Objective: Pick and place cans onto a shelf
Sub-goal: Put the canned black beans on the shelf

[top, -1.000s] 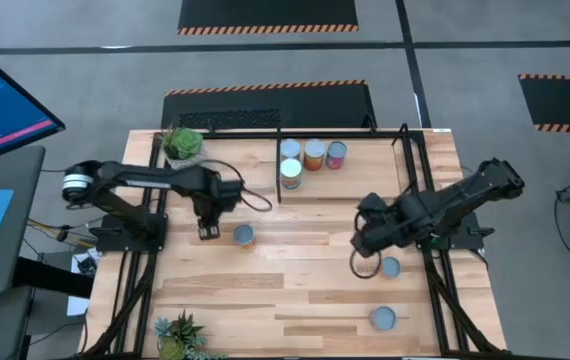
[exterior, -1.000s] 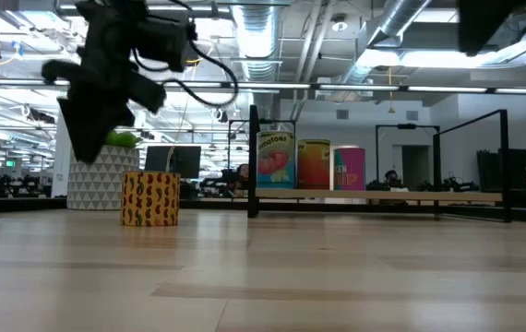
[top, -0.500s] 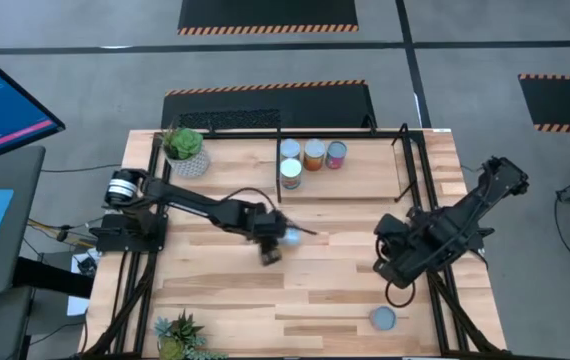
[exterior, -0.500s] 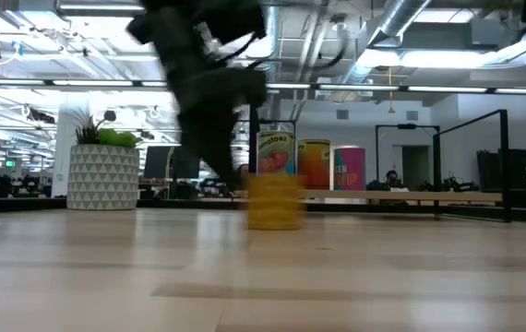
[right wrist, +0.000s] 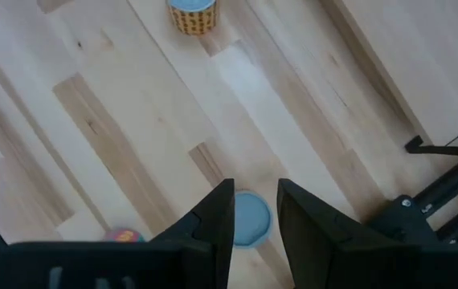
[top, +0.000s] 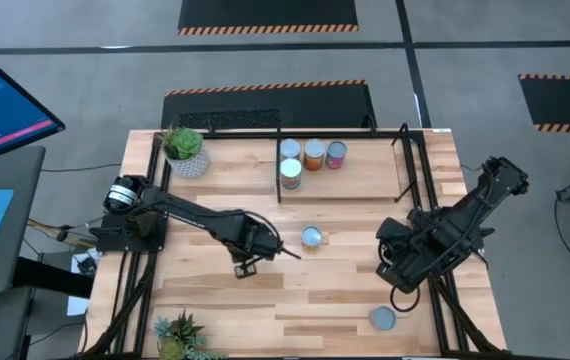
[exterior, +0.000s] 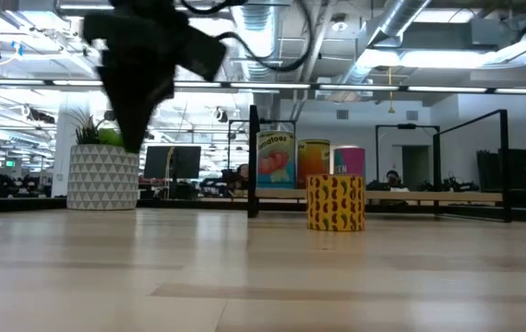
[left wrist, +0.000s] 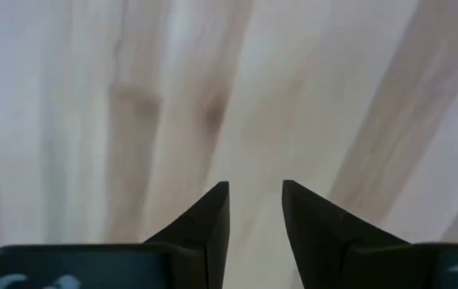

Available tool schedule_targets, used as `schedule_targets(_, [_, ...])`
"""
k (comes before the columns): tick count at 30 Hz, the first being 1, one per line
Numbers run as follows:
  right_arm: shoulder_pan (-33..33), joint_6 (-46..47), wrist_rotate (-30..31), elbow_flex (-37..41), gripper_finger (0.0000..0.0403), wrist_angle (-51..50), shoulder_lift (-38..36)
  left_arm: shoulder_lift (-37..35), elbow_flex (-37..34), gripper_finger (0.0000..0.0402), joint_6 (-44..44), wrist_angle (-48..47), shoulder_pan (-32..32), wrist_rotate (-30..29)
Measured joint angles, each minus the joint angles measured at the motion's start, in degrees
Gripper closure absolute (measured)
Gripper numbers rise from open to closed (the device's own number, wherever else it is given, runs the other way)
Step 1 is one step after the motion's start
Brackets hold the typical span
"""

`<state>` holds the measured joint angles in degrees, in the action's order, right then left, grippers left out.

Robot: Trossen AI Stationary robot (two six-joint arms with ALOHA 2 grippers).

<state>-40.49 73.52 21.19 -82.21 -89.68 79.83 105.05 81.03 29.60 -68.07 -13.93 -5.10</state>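
Note:
A can with a yellow spotted label (top: 311,236) stands upright on its base in the middle of the table, also in the low view (exterior: 335,203) and the right wrist view (right wrist: 190,14). My left gripper (top: 245,267) hangs to its near left, open and empty (left wrist: 255,186). My right gripper (top: 393,270) is open (right wrist: 255,183) and stands above a blue-topped can (right wrist: 250,218), which is hidden in the high view. Another can (top: 383,318) stands near the near right corner. Several cans (top: 313,154) stand on the shelf (top: 365,185) at the far edge.
A potted plant (top: 183,146) stands at the far left and another (top: 178,335) at the near left corner. Black rods (top: 405,160) bound the shelf. The arms' black frames (top: 443,290) run along both table sides. The yellow can stands between the two grippers.
My left gripper has moved the yellow can along the table from the left part toward the middle, let it go standing upright, and drawn back toward the near left. My right gripper has gone toward the near right, over the blue-topped can that showed beside it before.

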Motion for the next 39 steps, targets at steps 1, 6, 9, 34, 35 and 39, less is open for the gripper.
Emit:
schedule_targets(1, [0.1,0.3,0.0,0.0,0.0285,0.3,0.0,0.0,0.0,0.0297,-0.5,-2.2,-0.4,-0.8])
schedule_targets(6, [1.4,1.4,5.2,0.0,0.0285,4.2,0.1,0.0,0.0,0.0297,-8.8,-8.5,-2.0,-5.6])
schedule_targets(9, [2.8,0.0,8.5,0.0,0.0285,7.5,0.1,-0.3,-0.1,0.0297,-13.3,-9.8,-2.6,-5.9])
schedule_targets(34, [20.6,-19.1,9.5,0.0,0.0285,28.0,12.6,-50.0,-40.9,0.0297,3.5,21.2,-2.8,-14.3])
schedule_targets(35, [21.6,-19.1,7.3,0.0,0.0285,28.8,13.9,-50.2,-41.1,0.0297,3.2,21.5,-2.8,-14.8])
schedule_targets(39, [25.3,-19.2,-0.6,0.0,0.0285,30.9,19.0,-50.5,-41.2,0.0297,2.6,21.8,-2.6,-15.8])
